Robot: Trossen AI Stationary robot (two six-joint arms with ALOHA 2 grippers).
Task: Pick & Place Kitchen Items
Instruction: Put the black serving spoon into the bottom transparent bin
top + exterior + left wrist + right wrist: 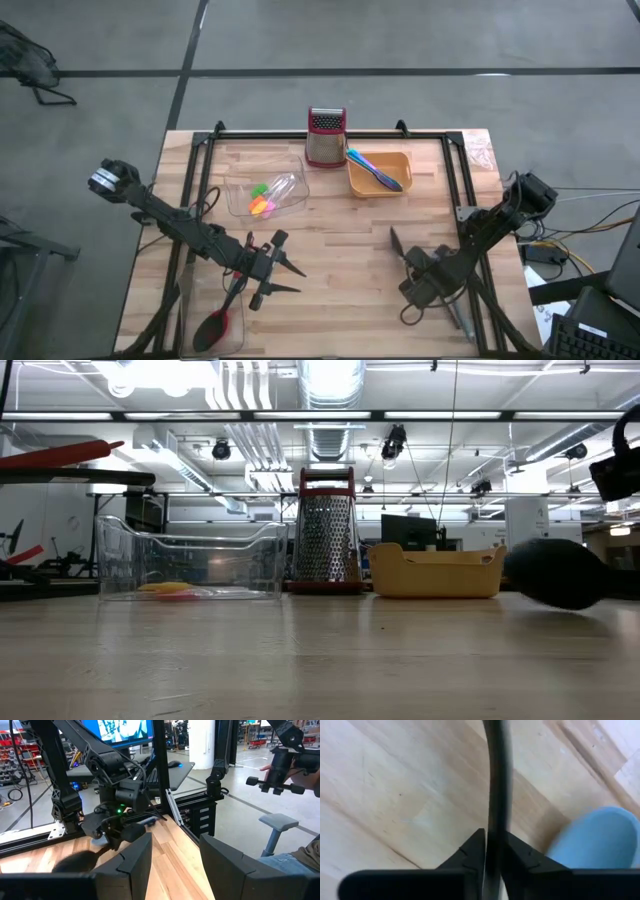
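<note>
Clamping a dark utensil handle (496,795) between its closed fingers, the right claw (418,288) sits low over the worktop (340,240) near the front right corner, the handle running straight out past the fingertips, with a pale blue rounded shape (597,840) of unclear identity just beside it. The left claw (272,272) hovers over the front left part of the worktop with its fingers (132,862) spread apart and nothing between them. Just beside it, toward the front edge, a red-pink spoon (212,326) and a black utensil (236,287) lie together near the front left corner. Toward the back, a clear plastic tub (266,193) holds small orange, yellow and pink pieces (262,200). A steel box grater with a red top (325,136) stands upright at the middle of the back edge, between the tub and an orange tray (380,174) that carries blue and purple sticks (372,167). The tub, grater and tray line the back and lie well apart from both claws; the bare centre of the worktop separates the two arms.
</note>
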